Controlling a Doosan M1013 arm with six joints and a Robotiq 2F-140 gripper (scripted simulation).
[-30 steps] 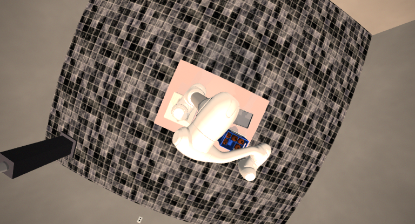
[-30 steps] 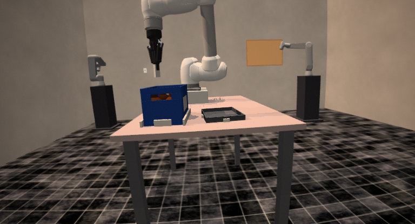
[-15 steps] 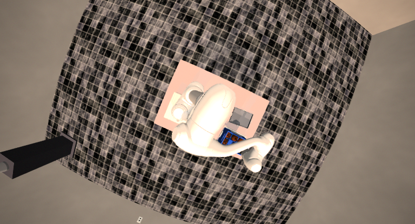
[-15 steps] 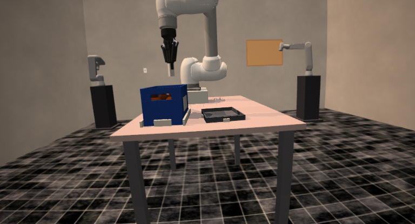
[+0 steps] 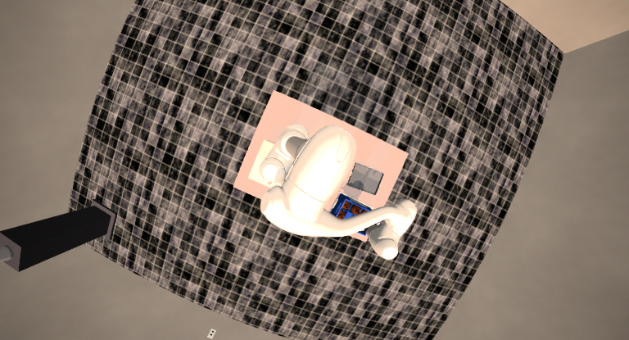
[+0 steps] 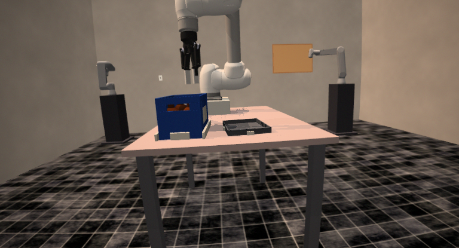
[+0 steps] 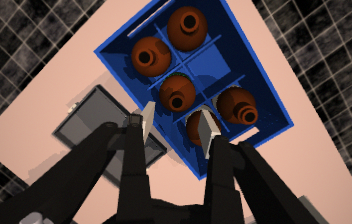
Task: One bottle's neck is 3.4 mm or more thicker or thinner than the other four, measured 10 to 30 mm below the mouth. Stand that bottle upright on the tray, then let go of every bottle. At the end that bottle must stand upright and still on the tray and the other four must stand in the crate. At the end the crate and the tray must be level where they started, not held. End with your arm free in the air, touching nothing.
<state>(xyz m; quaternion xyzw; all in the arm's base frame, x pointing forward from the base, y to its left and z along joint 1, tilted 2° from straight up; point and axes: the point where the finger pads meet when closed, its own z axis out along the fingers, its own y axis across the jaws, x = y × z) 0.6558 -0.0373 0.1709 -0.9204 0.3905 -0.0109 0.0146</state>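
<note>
pink table (image 6: 288,134), blue crate (image 6: 179,121), dark tray (image 6: 266,129)

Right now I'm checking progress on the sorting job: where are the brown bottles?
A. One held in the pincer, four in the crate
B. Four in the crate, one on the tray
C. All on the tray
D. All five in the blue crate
D: the wrist view shows five brown bottles standing in the blue crate's cells, the dark tray bare, and the pincer open above, holding nothing.
</note>
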